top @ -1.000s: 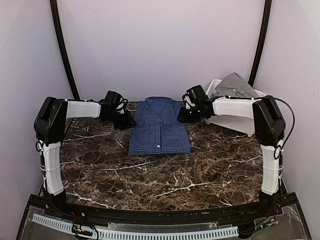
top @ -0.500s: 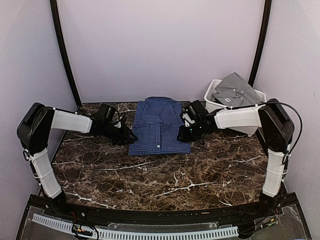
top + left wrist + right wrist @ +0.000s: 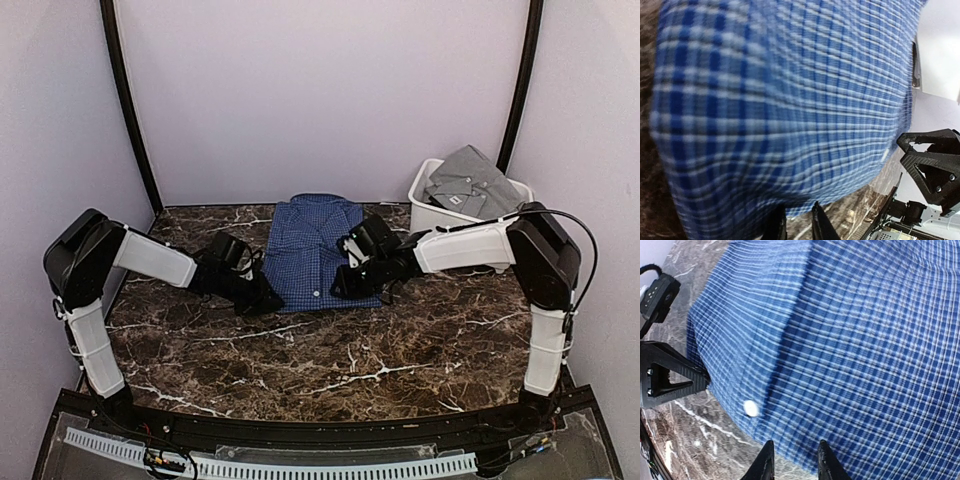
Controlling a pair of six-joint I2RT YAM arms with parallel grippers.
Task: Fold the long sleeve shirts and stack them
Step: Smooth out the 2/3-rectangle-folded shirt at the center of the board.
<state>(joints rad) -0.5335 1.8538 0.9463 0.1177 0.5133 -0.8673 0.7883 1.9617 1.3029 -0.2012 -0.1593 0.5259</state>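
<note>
Two shirts: one navy-blue shirt, fine-checked woven cloth folded into a flat rectangle with one white button showing, lies at the rear middle of the dark, white-veined marble worktop. One plain grey shirt sits rumpled in a white plastic bin at rear right. Two claws reach the navy hem: the right claw has its fingers slightly apart; the left claw is blurred and I cannot tell its grip.

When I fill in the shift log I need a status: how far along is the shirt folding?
Done: the navy checked shirt lies folded flat at the back of the table. In hand: the left claw sits at its near left corner and the right claw at its near edge, just right of the button; whether they grip is unclear. Remaining: the grey shirt lies in the white bin, not yet folded or stacked.
</note>
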